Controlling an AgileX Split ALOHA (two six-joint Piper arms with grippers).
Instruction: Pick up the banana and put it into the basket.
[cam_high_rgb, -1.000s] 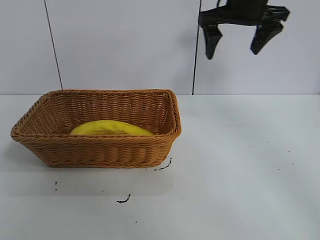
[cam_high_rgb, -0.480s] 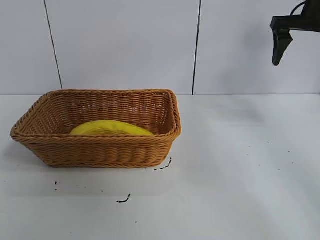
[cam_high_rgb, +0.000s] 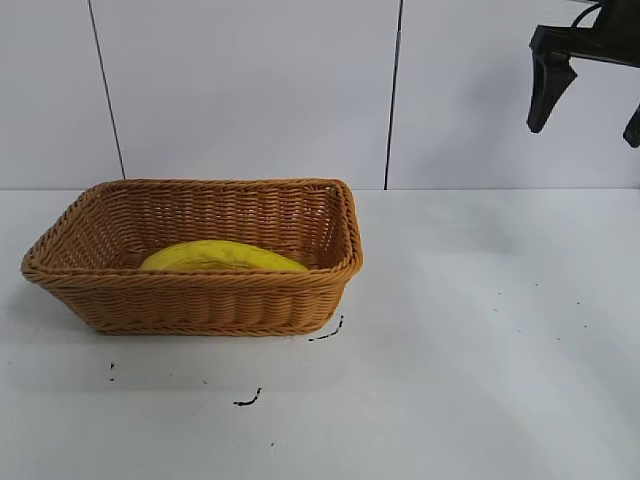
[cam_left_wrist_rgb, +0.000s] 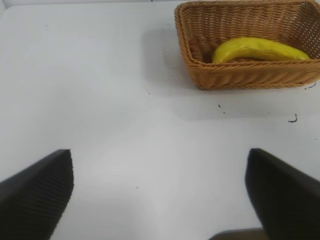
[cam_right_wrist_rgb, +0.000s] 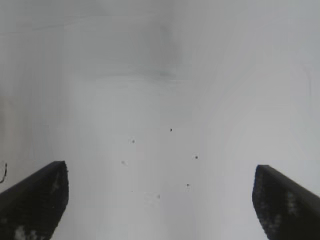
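The yellow banana (cam_high_rgb: 222, 256) lies flat inside the tan woven basket (cam_high_rgb: 190, 290), which stands on the left half of the white table. The left wrist view shows them too: the banana (cam_left_wrist_rgb: 260, 49) in the basket (cam_left_wrist_rgb: 240, 80). My right gripper (cam_high_rgb: 585, 128) hangs open and empty high at the far right, well away from the basket; in its own view (cam_right_wrist_rgb: 160, 170) the fingers are wide apart above bare table. My left gripper (cam_left_wrist_rgb: 160, 160) is open and empty over bare table, some way from the basket. It does not show in the exterior view.
Small black marks (cam_high_rgb: 248, 400) lie on the table in front of the basket, and another mark (cam_high_rgb: 326, 332) lies at its front right corner. Open white table (cam_high_rgb: 500, 340) stretches to the right of the basket. A white panelled wall stands behind.
My right gripper has moved right, from just right of the basket to the frame's far right edge, staying high and open. The banana and basket have not moved.
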